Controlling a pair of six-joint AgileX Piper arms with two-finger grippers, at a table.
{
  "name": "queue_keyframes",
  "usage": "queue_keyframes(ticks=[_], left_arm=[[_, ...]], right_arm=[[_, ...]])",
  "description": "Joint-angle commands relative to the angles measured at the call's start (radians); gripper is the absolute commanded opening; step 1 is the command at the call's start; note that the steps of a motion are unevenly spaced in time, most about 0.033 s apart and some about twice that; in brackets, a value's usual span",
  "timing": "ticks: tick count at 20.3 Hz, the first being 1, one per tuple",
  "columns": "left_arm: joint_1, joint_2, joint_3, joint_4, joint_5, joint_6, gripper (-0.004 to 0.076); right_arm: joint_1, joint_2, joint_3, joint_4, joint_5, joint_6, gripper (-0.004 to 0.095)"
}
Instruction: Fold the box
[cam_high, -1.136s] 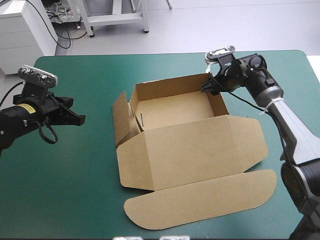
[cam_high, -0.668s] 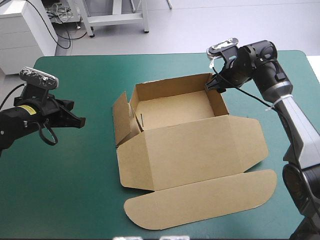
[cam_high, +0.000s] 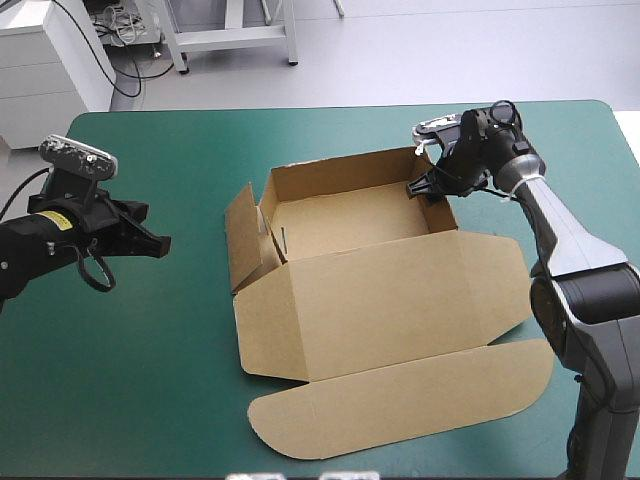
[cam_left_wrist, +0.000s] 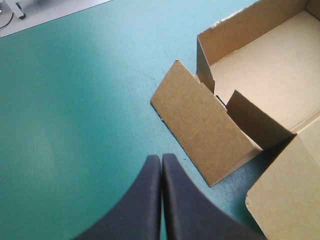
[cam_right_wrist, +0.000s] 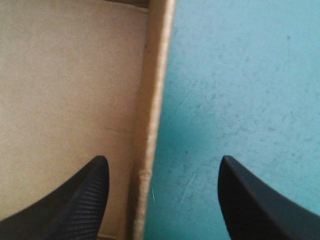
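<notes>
Box wall (cam_right_wrist: 150, 100) between parted right fingers (cam_right_wrist: 75, 207)

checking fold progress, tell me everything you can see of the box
The box is plain brown board lying on the teal-green cover. Its far half is an open tray with walls raised; the left side flap leans outward. The lid lies flat toward the near edge, ending in a rounded flap. The open right gripper straddles the tray's right wall.
</notes>
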Motion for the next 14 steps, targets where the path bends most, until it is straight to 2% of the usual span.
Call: queue_keyframes(ticks=[1,4,6,9,11,12,14], left_arm=[[0.002,-0.017,-0.025,-0.024,-0.059,-0.001,-0.0008],[0.002,-0.017,-0.025,-0.024,-0.059,-0.001,-0.0008],[0.002,-0.017,-0.025,-0.024,-0.059,-0.001,-0.0008],[0.002,-0.017,-0.025,-0.024,-0.059,-0.001,-0.0008],[0.002,-0.017,-0.025,-0.024,-0.059,-0.001,-0.0008],[0.002,-0.017,-0.025,-0.024,-0.059,-0.001,-0.0008],[0.002,-0.017,-0.025,-0.024,-0.063,-0.001,-0.0008]], right_arm=[[-0.007,-0.034,-0.034,0.026,-0.041,-0.024,0.0578],[-0.007,-0.015,-0.036,0.053,-0.049,-0.032,0.0569],[-0.007,-0.011,-0.036,0.058,-0.054,-0.027,0.0507],[-0.007,-0.011,-0.036,0.058,-0.056,-0.024,0.0248],[-0.007,-0.011,-0.036,0.058,-0.056,-0.029,0.0012],[-0.007,-0.011,-0.036,0.058,-0.057,-0.031,-0.0019],[-0.007,-0.011,-0.038,0.058,-0.061,-0.031,-0.0021]])
